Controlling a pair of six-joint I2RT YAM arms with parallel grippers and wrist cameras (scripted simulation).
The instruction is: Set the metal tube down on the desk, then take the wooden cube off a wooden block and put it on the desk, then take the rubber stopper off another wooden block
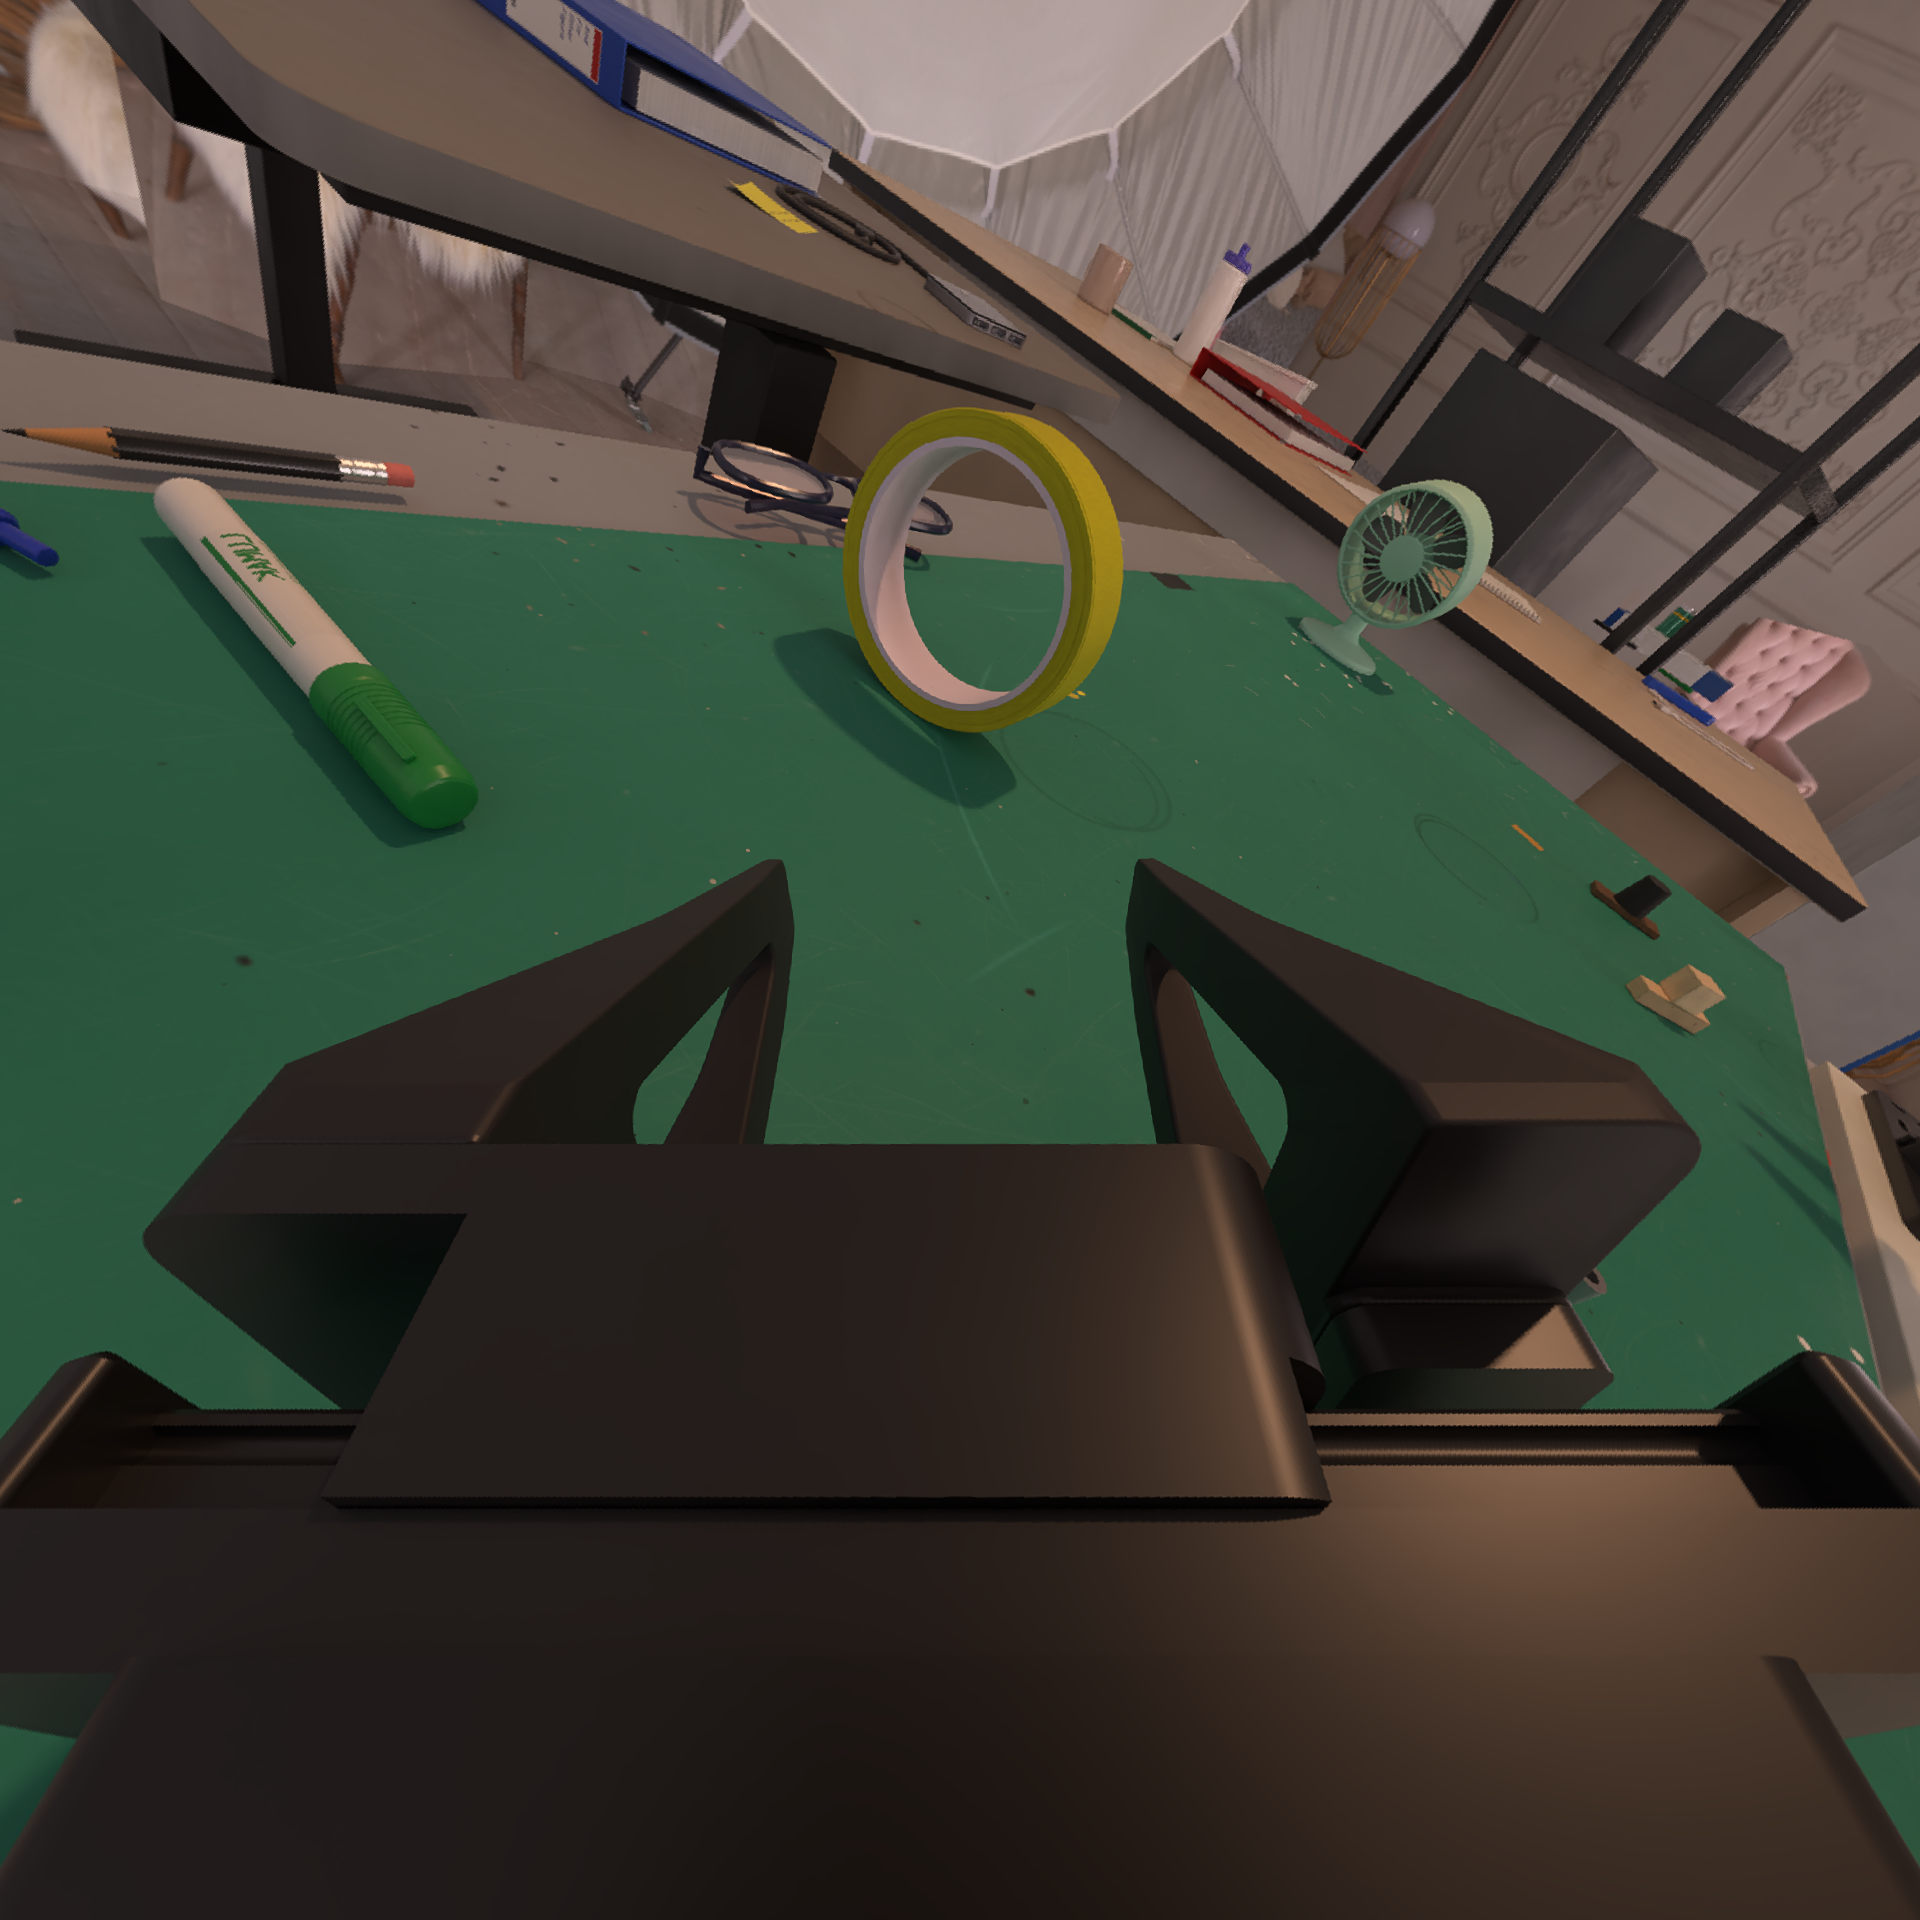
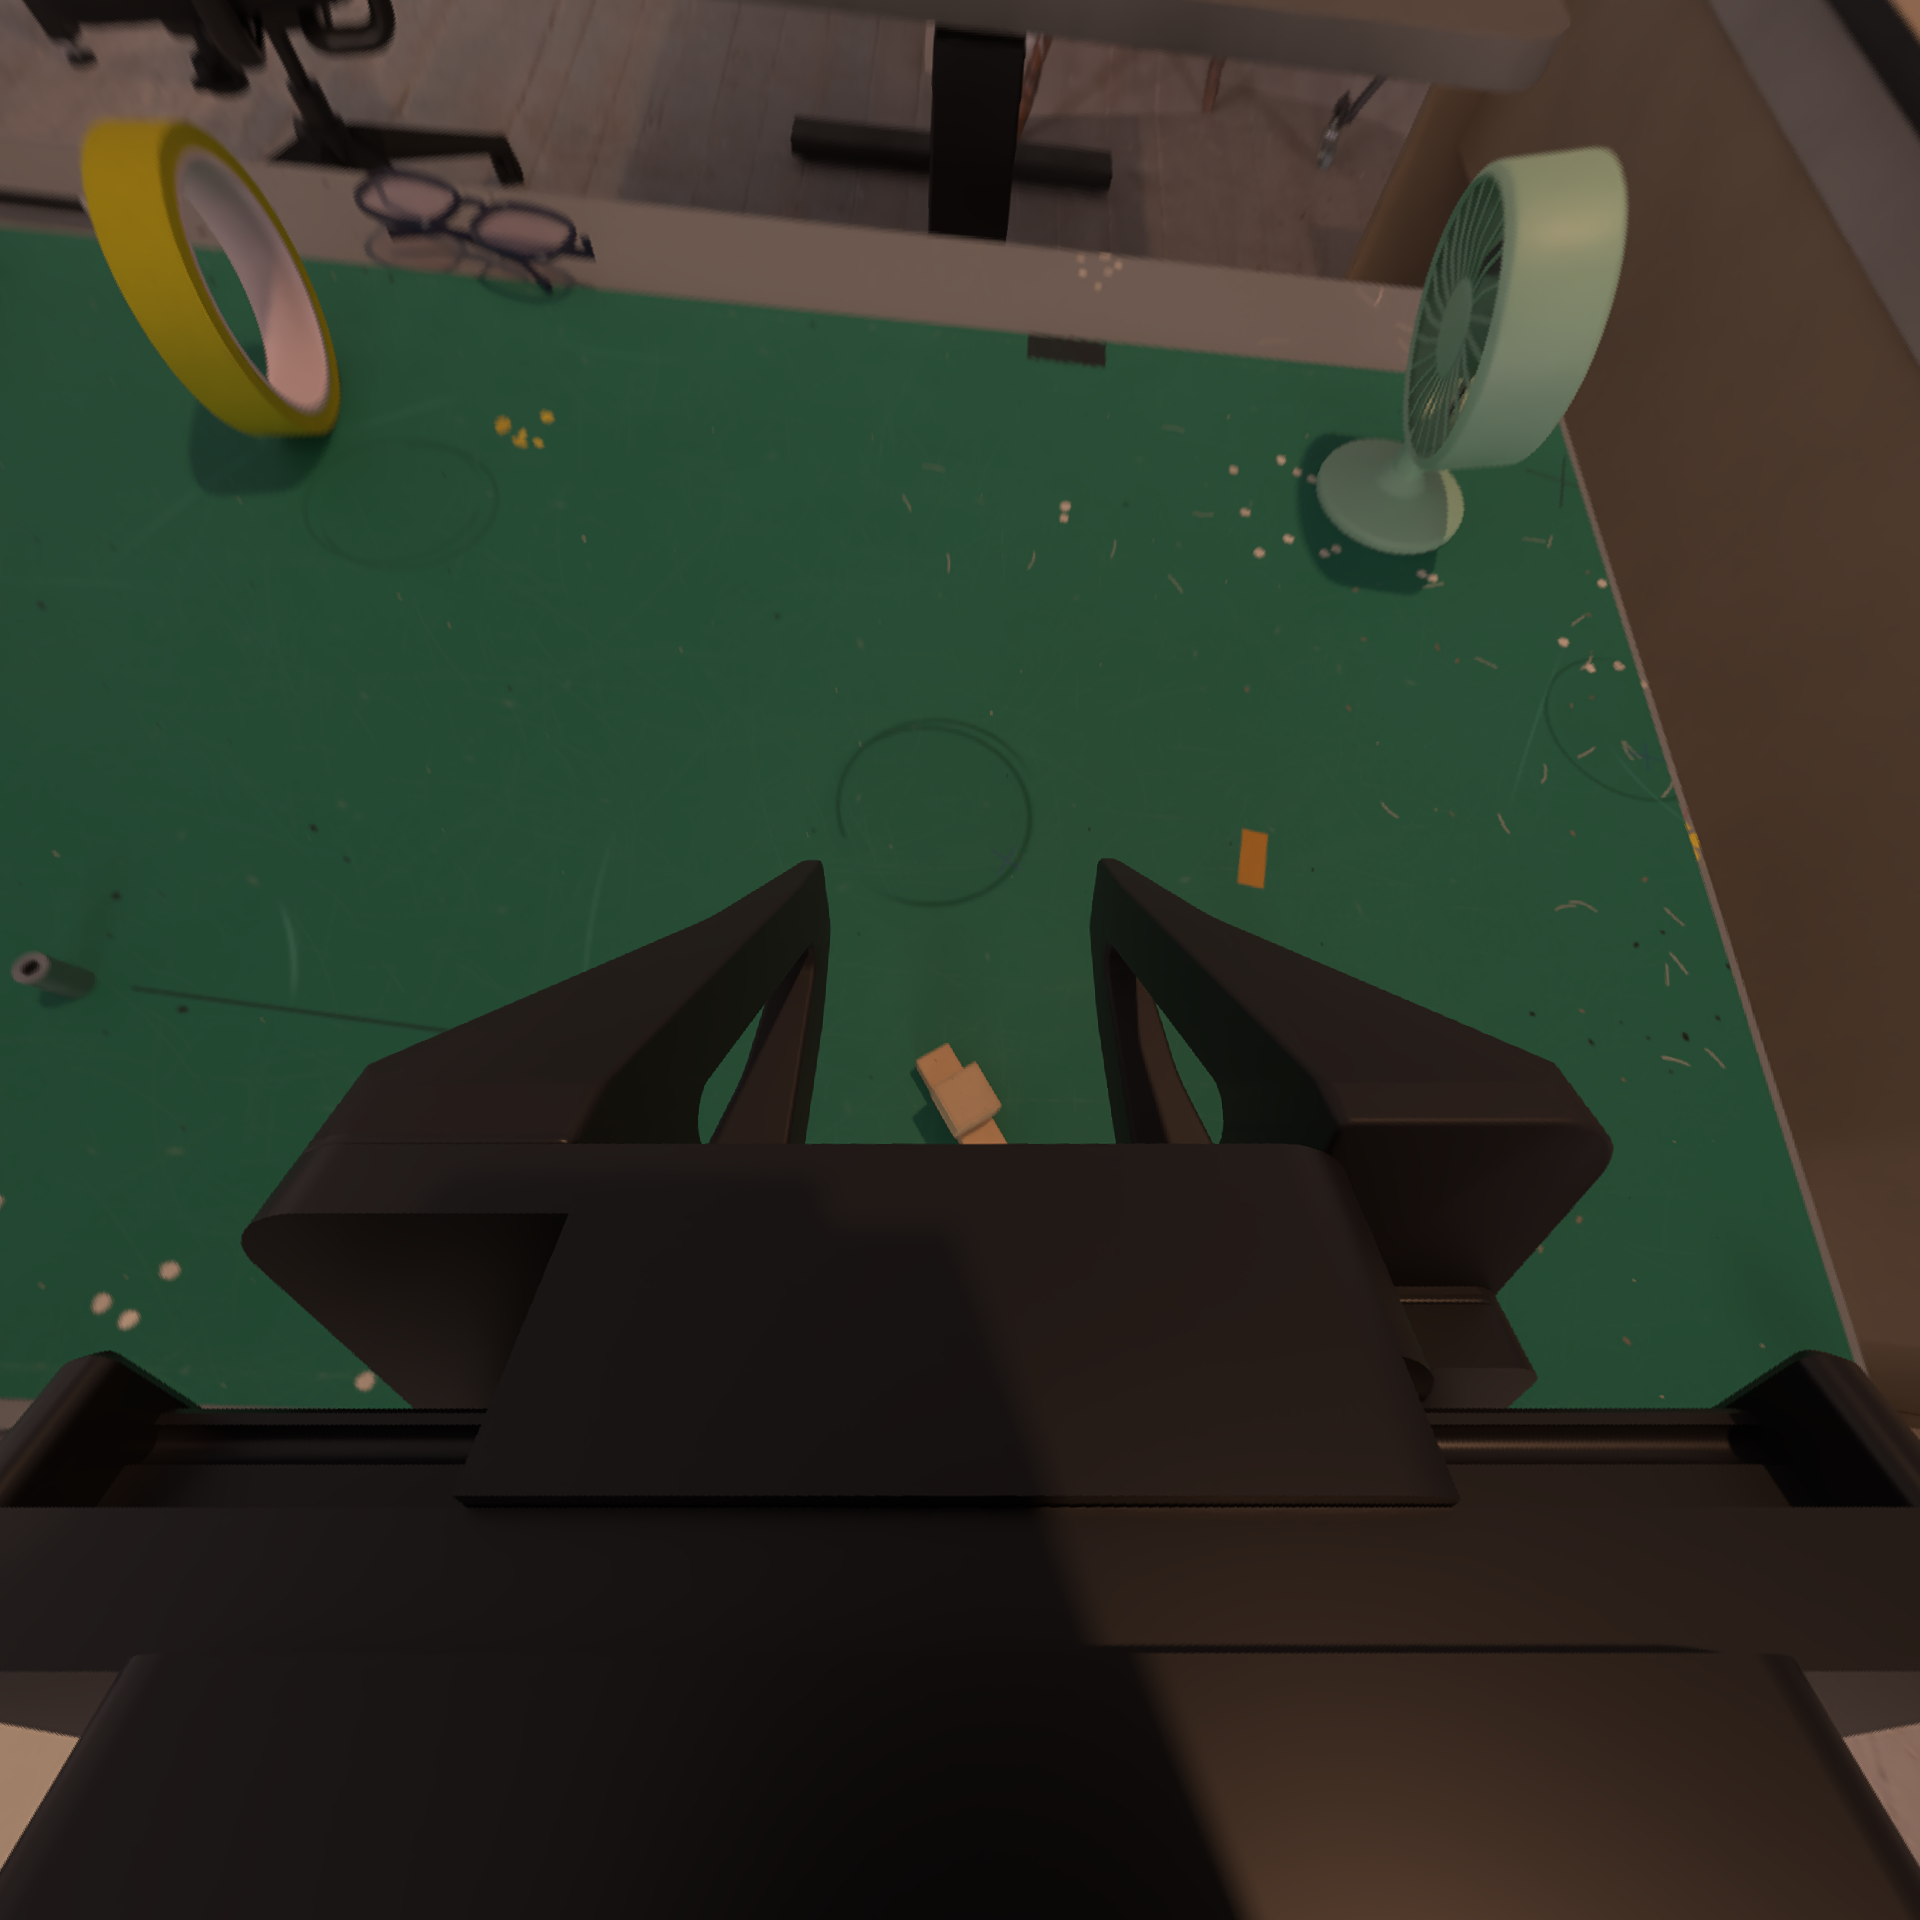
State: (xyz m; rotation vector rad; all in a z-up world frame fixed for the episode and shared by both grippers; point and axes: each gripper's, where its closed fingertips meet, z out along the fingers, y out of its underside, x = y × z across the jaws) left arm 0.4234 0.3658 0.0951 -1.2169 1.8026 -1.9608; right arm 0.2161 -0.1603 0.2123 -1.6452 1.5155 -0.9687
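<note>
Right wrist view gives us the right gripper [image 2: 958,868] with its jaws spread wide and nothing between them, high over the green mat [image 2: 644,665]. Below the gap we see the cube [image 2: 966,1099] sitting on a block [image 2: 938,1066], whose near end is cut off by the gripper body. The tube [image 2: 50,972] stands upright on the mat far to the left, small and dim. We find no stopper here. In the left wrist view the left gripper [image 1: 958,868] is also wide open and empty. Far right on the mat the cube [image 1: 1691,987] on its block [image 1: 1660,1000] is tiny, and beyond it the dark stopper [image 1: 1644,894] sits on a brown block [image 1: 1626,912]; we cannot tell their shapes well. A marker [image 1: 312,649] carries green writing, and a blue binder [image 1: 665,78] on the far table has a labelled spine. Glasses [image 1: 774,480] are half hidden behind the tape roll [image 1: 982,569]. A fan [image 1: 1403,561] stands at the mat's corner, and a pencil [image 1: 208,455] lies past the mat edge.
</note>
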